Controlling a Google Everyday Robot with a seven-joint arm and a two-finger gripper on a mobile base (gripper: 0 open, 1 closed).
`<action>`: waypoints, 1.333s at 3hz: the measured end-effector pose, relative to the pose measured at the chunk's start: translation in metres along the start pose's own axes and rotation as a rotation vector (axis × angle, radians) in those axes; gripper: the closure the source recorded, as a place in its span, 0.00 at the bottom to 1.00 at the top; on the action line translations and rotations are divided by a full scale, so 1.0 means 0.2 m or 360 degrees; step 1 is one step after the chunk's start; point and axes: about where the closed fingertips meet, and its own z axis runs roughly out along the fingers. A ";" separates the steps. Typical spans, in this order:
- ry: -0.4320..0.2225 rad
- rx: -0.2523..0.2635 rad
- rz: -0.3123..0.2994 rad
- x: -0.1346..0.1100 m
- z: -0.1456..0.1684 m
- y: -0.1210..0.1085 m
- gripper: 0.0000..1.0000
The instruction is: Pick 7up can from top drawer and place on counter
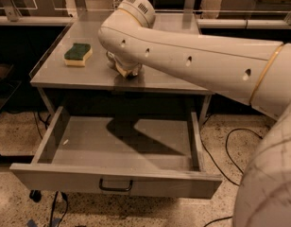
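Cream tubular arm (192,65), dark round holes (188,59), gold band (264,74); tan end effector (126,69) over counter (89,75).
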 end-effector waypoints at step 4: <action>0.0000 0.0000 0.0000 0.00 0.00 0.00 0.04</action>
